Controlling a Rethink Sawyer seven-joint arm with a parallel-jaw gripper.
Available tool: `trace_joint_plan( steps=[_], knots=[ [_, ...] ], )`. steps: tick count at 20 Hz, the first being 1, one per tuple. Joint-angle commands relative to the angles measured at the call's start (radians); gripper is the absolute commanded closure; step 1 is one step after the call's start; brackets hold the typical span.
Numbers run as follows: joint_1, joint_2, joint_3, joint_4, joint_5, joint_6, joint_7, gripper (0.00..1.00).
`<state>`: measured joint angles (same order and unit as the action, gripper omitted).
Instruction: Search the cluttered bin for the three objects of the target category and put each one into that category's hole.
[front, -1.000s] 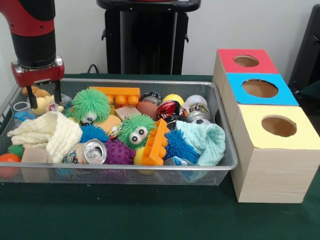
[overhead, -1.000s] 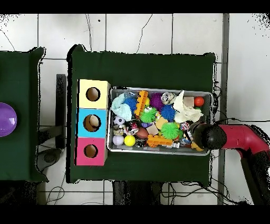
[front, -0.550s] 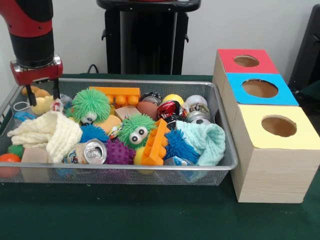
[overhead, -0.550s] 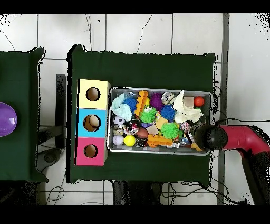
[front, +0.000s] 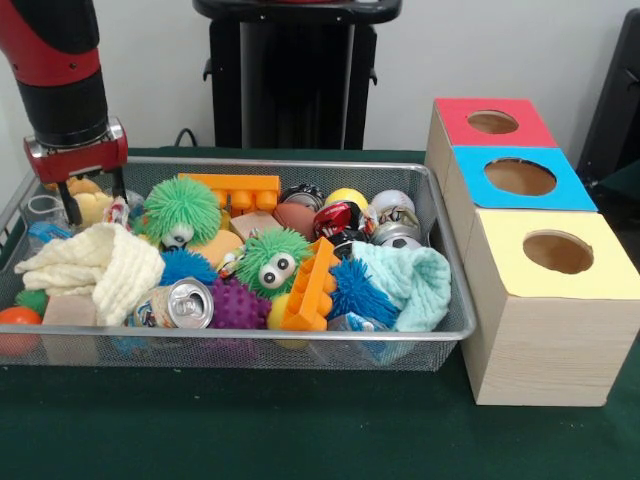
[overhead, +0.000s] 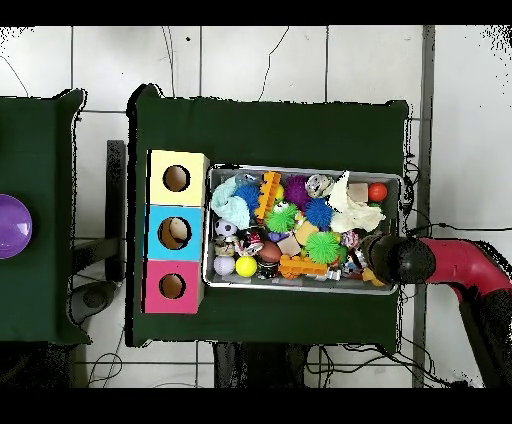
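Fingers (front: 72, 203) of the gripper (front: 95, 202) hang spread apart at the far left corner of the wire bin (front: 455, 300), one on each side of a yellow soft toy (front: 92, 205); whether they press it I cannot tell. Just right of them sits a green fuzzy ball (front: 181, 209), and behind that an orange toy brick (front: 232, 187) lies along the far wall. Nearer, a cream cloth (front: 100, 262) rests beside a crushed can (front: 181, 303) and a purple spiky ball (front: 238, 305). A second green fuzzy ball with eyes (front: 272, 259) sits mid-bin, a teal cloth (front: 408, 283) fills the near right corner. On the green tabletop (front: 300, 430) to the right stand three boxes in a row with round holes: red (front: 492, 122) farthest, blue (front: 519, 177) in the middle, yellow (front: 557, 252) nearest. From overhead the arm (overhead: 455, 262) enters over the bin's end away from the boxes.
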<state>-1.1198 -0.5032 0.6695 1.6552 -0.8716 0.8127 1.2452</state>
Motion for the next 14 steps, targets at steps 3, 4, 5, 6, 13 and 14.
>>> trace_joint_plan(
  steps=[3, 4, 5, 6, 13, 14],
  knots=[
    [-0.03, 0.087, 0.144, 0.013, 0.021, -0.048, -0.319, 0.0],
    [-0.033, 0.088, 0.149, 0.017, 0.02, -0.051, -0.316, 0.0],
    [-0.036, 0.087, 0.152, 0.02, 0.018, -0.05, -0.314, 0.0],
    [-0.039, 0.085, 0.155, 0.023, 0.016, -0.05, -0.313, 0.0],
    [-0.05, 0.083, 0.178, 0.031, -0.002, -0.055, -0.295, 0.0],
    [-0.053, 0.087, 0.186, 0.03, -0.006, -0.062, -0.303, 0.0]
  ],
)
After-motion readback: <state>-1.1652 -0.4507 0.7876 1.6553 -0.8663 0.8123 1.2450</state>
